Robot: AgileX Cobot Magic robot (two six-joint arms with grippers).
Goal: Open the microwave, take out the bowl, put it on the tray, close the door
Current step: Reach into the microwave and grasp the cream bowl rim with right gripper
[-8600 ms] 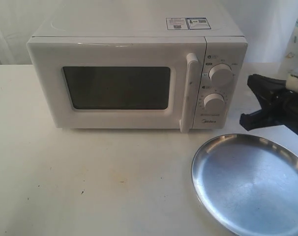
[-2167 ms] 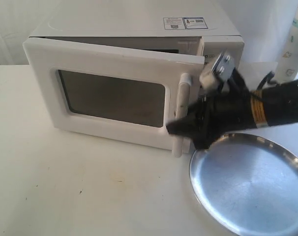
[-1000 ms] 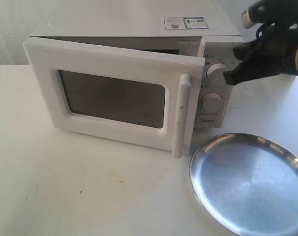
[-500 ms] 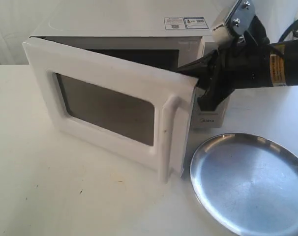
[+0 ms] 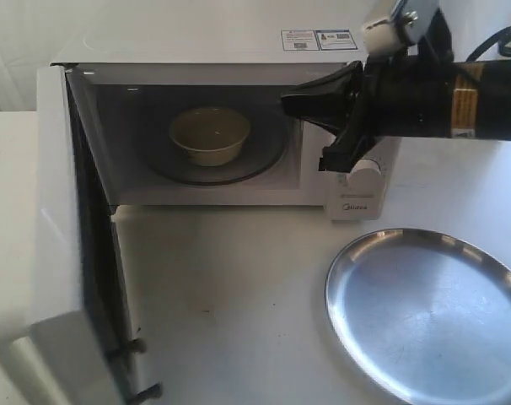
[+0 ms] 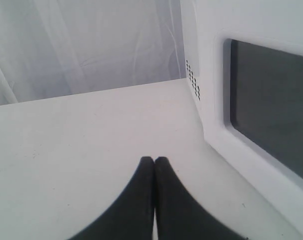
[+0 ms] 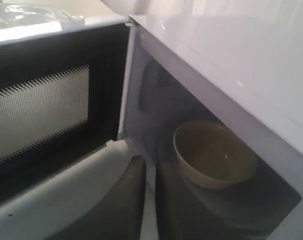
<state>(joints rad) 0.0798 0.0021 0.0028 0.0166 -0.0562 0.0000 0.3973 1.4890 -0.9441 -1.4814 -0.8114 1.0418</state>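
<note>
The white microwave [image 5: 196,42] stands open. Its door [image 5: 57,211] is swung wide to the left, and its dark window [image 6: 264,100] faces the left wrist camera. The cream bowl [image 5: 209,135] sits on the turntable inside, also clear in the right wrist view [image 7: 214,155]. My right gripper [image 5: 287,101] hangs at the right side of the cavity mouth, short of the bowl. Its fingertips [image 7: 149,162] are almost together and hold nothing. My left gripper [image 6: 154,160] is shut and empty over the table beside the door. The silver tray [image 5: 424,312] lies empty at the front right.
The right arm [image 5: 458,101] crosses in front of the control panel, and only the lower dial [image 5: 369,169] shows. The door's inner mesh window [image 7: 41,115] stands left of the cavity. White table [image 5: 230,287] lies between door and tray, with white cloth behind.
The door has swung from half open to wide open, uncovering the bowl. My right gripper has moved left, from the door's edge to the cavity mouth.
</note>
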